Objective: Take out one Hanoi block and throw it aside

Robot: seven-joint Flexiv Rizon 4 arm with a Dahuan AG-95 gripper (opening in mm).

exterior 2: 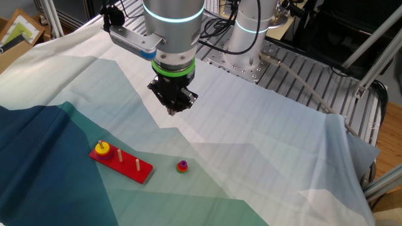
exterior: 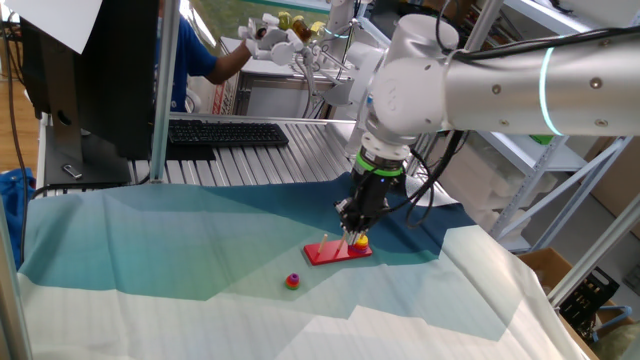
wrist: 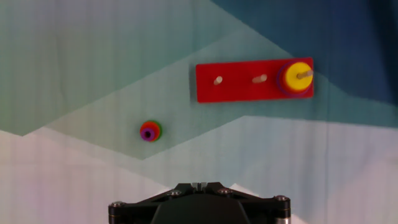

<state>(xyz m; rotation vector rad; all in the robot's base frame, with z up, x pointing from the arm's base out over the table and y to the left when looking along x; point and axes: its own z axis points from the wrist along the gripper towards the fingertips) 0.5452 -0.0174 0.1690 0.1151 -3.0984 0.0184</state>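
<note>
Hand view shows the yellow ring [wrist: 298, 76] on an end peg of the red base [wrist: 239, 87], ahead and right of the claw [exterior 2: 172, 109]. Its fingers are raised above the cloth (open or closed, I cannot tell).

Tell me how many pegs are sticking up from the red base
3, in a row along the red base: one bare peg at the end nearest the loose stack, one bare peg in the middle, and one peg at the far end carrying the yellow ring.
</note>
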